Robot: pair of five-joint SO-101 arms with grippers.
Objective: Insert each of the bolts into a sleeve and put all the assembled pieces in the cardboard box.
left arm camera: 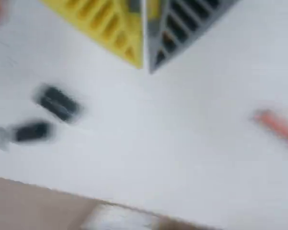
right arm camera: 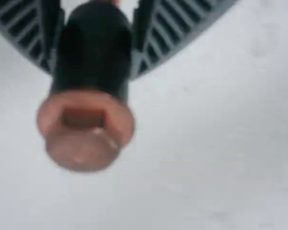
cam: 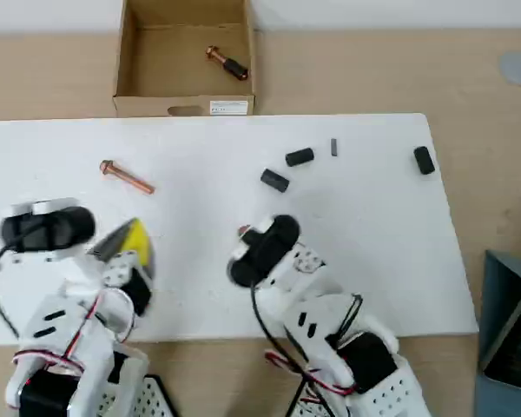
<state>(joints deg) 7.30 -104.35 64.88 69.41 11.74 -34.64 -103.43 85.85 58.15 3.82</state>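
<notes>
Nearest the robot, over the near side of the white tabletop, the left gripper is seen with its yellow and grey fingers pressed together on nothing. Just to its right, the right gripper is clamped on a black sleeve, with a copper bolt head standing out past the fingertips. The long axis of this piece is judged to run roughly in line with the fingers. Small, stiff and smooth, it is probably light but slippery, so a hold across the sleeve's middle is judged sound.

Farther out, a loose bolt lies flat, head to the far left, shank slanting right and nearer. It is best taken mid-shank. Three spare sleeves lie scattered to the right. Farthest, the cardboard box holds one assembled piece.
</notes>
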